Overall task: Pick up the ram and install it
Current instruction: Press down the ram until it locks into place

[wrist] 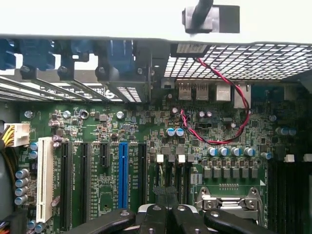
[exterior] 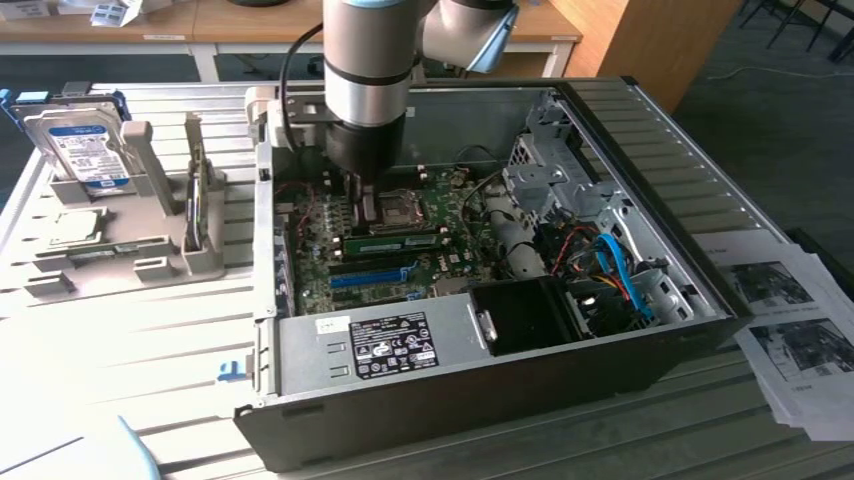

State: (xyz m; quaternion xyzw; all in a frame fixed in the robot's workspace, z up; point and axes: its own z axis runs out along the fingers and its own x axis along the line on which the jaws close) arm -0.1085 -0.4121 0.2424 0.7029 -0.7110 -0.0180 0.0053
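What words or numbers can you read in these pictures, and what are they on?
None can be read for sure.
Hard drive label: blue and white, print too small.
Power supply sticker: black with white marks, too blurred.
White tag beside it: unreadable.
Printed papers on the exterior view's right: pictures and text, too blurred.
Motherboard markings in the wrist view: too small.

I see the arm reaching down into the open computer case, its end over the motherboard near the processor socket. A green ram stick lies seated beside it. A hard drive stands in the grey holder at the exterior view's left.
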